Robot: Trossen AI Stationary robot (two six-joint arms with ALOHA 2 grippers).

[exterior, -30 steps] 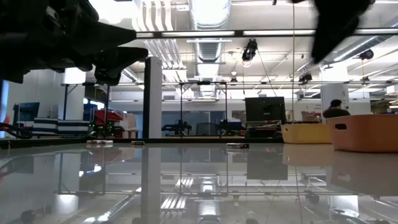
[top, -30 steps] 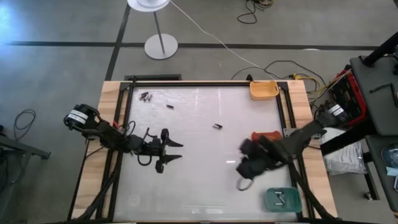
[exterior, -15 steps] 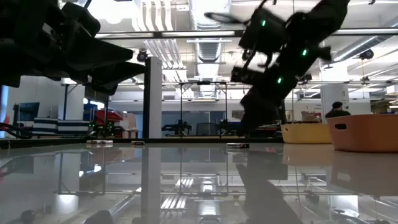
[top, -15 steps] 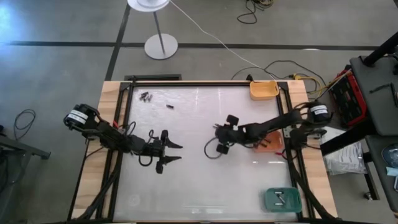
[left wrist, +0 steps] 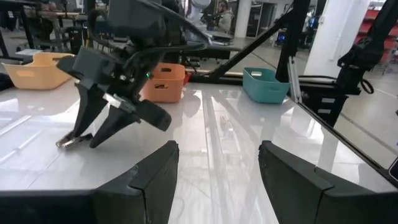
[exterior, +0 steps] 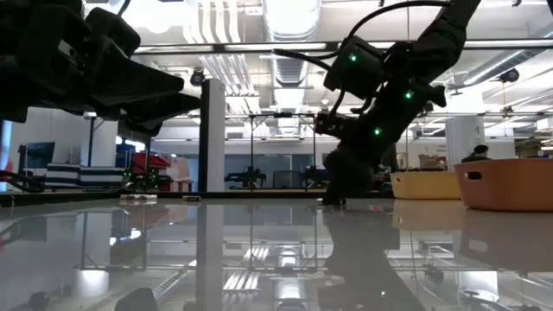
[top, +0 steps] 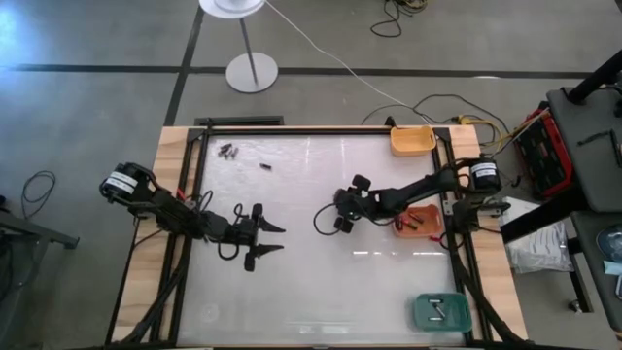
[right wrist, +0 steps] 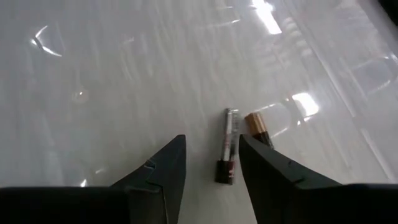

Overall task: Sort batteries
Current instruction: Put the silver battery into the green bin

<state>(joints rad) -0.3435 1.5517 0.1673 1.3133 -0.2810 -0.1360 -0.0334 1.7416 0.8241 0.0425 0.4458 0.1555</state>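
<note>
Swinging across from the near right part of the surface [top: 311,282], the right arm now reaches toward the middle, and its right gripper [top: 340,206] has come down over the two batteries that lay there a second ago. The left arm has sunk only slightly: its left gripper [top: 264,236] hangs over the left half of the surface with its jaws spread wide and nothing between them.

Going down in size, the orange tray [top: 419,223] at the right edge, hidden under the arm a second ago, is now uncovered, with a few dark batteries lying in it. A yellow tray [top: 412,140] sits at the far right corner and a teal tray [top: 439,310] at the near right corner.

In the right wrist view the right jaws stand apart, one finger on each side of a slim battery [right wrist: 227,145] lying flat on the surface, dark at one end and silvery along its body. It is not gripped yet. A second, copper-tipped battery [right wrist: 255,126] lies just beside it, nearly touching.

A small cluster of batteries [top: 228,151] and one stray [top: 264,166] remain at the far left, so sorting looks only partly done. The next pick seems imminent, and the close neighbour could get nudged.
</note>
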